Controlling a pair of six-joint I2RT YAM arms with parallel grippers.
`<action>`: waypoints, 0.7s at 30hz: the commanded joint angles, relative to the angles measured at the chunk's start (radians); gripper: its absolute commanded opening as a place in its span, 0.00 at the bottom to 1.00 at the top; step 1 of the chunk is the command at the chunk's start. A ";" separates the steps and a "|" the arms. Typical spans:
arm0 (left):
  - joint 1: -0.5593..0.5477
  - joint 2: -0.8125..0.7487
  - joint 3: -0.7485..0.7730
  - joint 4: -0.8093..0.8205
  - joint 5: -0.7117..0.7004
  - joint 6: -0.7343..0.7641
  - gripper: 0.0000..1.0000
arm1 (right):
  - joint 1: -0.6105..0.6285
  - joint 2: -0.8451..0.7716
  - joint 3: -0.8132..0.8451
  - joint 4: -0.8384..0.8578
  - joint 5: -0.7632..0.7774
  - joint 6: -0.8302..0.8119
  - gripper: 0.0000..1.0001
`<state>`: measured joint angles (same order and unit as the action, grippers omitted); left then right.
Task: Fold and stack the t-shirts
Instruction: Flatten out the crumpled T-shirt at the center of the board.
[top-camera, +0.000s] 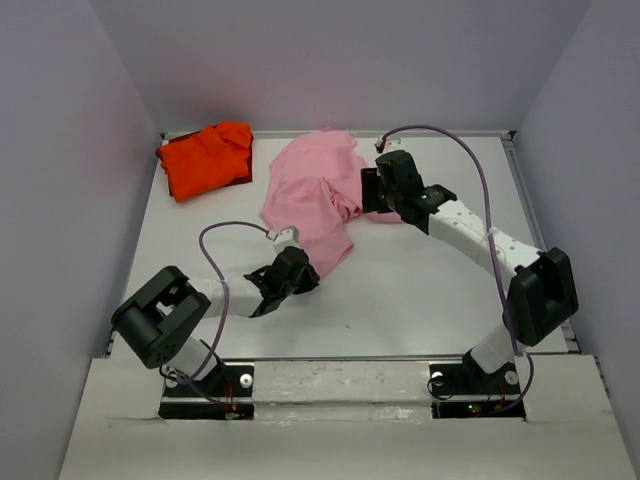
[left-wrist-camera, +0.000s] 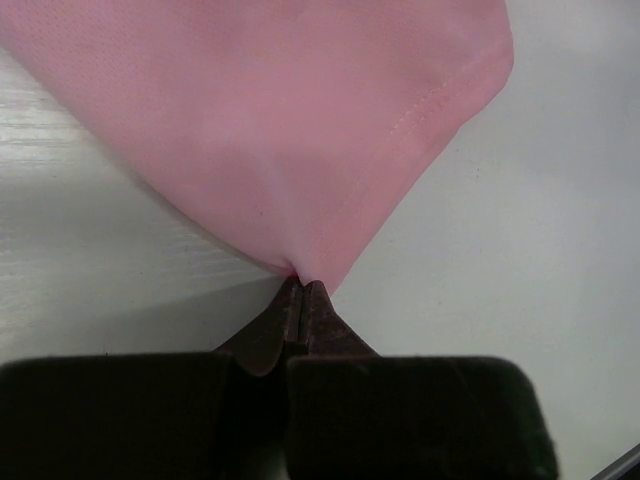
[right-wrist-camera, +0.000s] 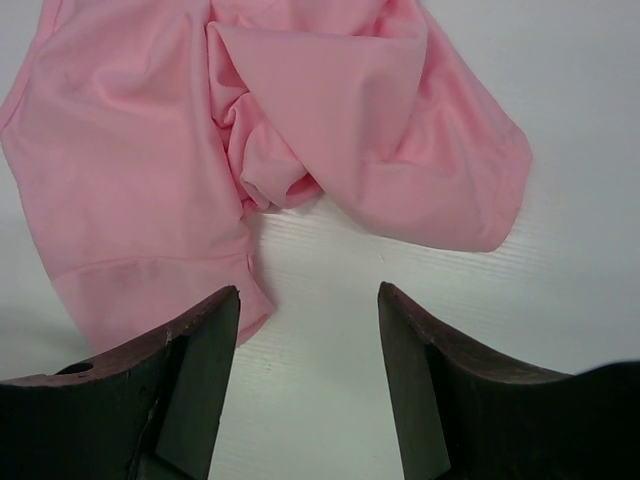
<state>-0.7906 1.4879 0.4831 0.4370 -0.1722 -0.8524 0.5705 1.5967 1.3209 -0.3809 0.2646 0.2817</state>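
at the far left of the table (top-camera: 420, 290) the orange-red t-shirt (top-camera: 205, 158) is seen folded into a compact, roughly rectangular stack, well apart from both arms and not touched by either.

just right of it and nearer the bases, the left gripper (left-wrist-camera: 302, 292) is found fully closed, its jaws pinched together on the nearest corner of the pink t-shirt (top-camera: 305, 190). in the left wrist view the cloth is drawn to a point where it enters the jaws, with the stitched hem running away up the right side.

the pink t-shirt is spread around the middle of the table, partly flat and partly bunched, with a rumpled fold on its right side.

at that right side the right gripper (right-wrist-camera: 310, 290) is held low with its jaws wide apart and nothing between them; bare table shows between the fingertips, and the pink cloth lies just beyond them, a hemmed edge beside the left jaw.

the fabric is judged to be light, thin and limp. it is expected to drape and wrinkle rather than hold a shape, and to slip out of a shallow pinch. a hold is best taken at a hemmed corner or a seam, where the cloth is doubled and firmer. the second hold should be taken on an edge matching the left one, so that the shirt can be pulled flat before folding.
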 joint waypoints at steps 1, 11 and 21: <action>-0.009 -0.006 -0.028 -0.018 0.005 0.045 0.00 | 0.005 -0.043 -0.031 0.040 0.027 -0.015 0.63; -0.010 -0.448 0.201 -0.512 -0.153 0.254 0.00 | 0.005 0.023 -0.104 0.040 0.062 0.007 0.63; 0.004 -0.652 0.356 -0.774 -0.501 0.435 0.00 | 0.005 0.115 -0.092 -0.006 0.110 0.005 0.63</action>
<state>-0.7959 0.8520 0.8253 -0.2123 -0.5018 -0.5198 0.5705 1.6970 1.2152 -0.3790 0.3187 0.2844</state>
